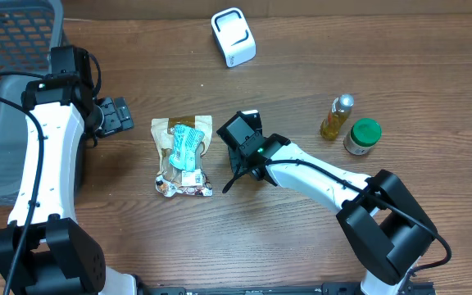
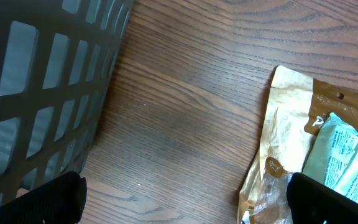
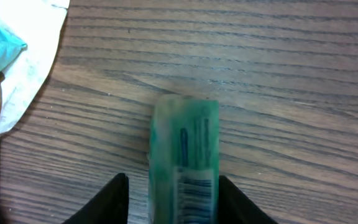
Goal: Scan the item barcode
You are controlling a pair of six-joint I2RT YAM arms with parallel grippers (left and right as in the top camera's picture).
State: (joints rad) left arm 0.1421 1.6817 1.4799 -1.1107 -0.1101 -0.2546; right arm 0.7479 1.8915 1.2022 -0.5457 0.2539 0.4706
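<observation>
— While the right tool (image 3: 173, 186) hangs over the counter (image 3: 278, 74), where is the green packet (image 3: 184, 143)?
— Between its 2 fingers (image 3: 114, 202), barcode showing (blurred), near the snack bag (image 3: 5, 74). Jaws part open; a grip I cannot tell.
— The left tool (image 2: 185, 186)?
— Spread wide, empty, near the basket (image 2: 42, 93).

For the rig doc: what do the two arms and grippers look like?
The left arm and right arm have white rounded link shells with black joints and bases; a black cable runs along each. The left gripper and right gripper are black, two-fingered.
</observation>
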